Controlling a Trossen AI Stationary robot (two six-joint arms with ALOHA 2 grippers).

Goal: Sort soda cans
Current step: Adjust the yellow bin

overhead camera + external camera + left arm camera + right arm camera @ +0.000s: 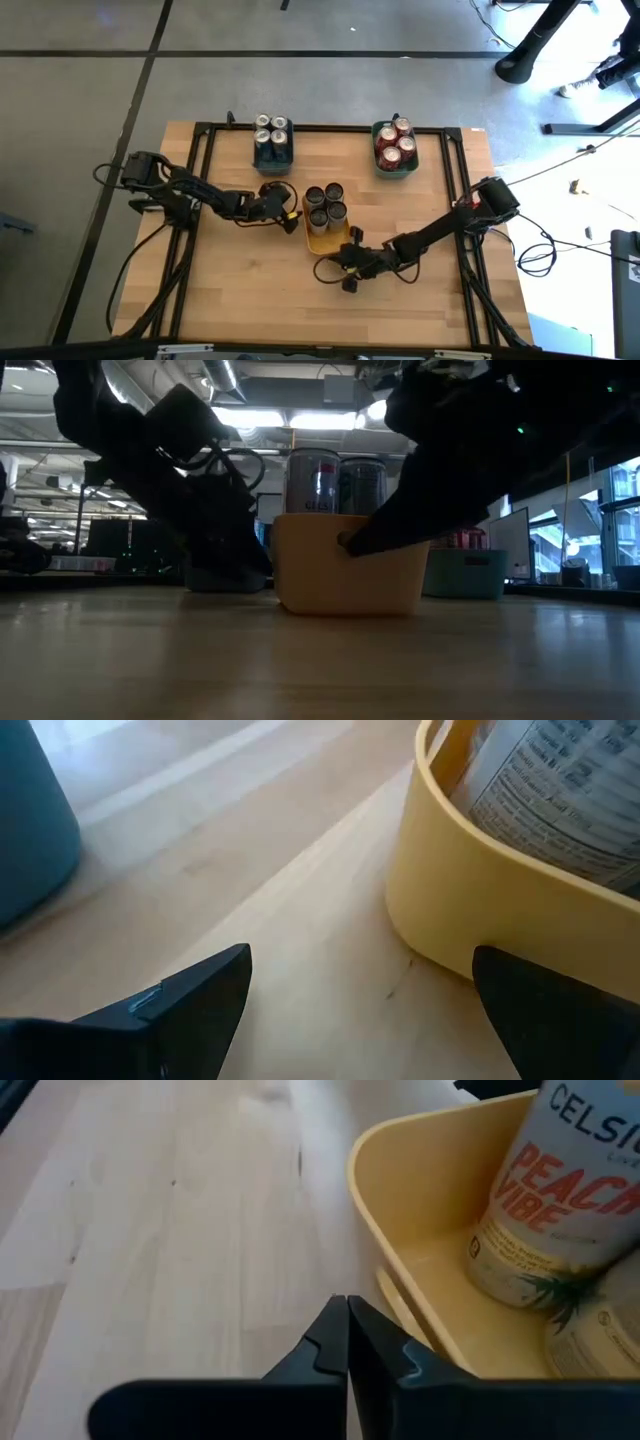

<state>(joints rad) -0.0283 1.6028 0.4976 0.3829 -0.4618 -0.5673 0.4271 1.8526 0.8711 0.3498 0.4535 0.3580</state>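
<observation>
While its fingers are pressed together on nothing, the right gripper (349,271) sits low centre of the overhead picture, just beside the yellow bin's (318,240) near end. Spread wide and empty, the left gripper (283,207) flanks that bin's left side, probably to steady or shift it. Four cans (325,203) stand inside, between the grippers; others fill two teal bins (273,156) above.
</observation>
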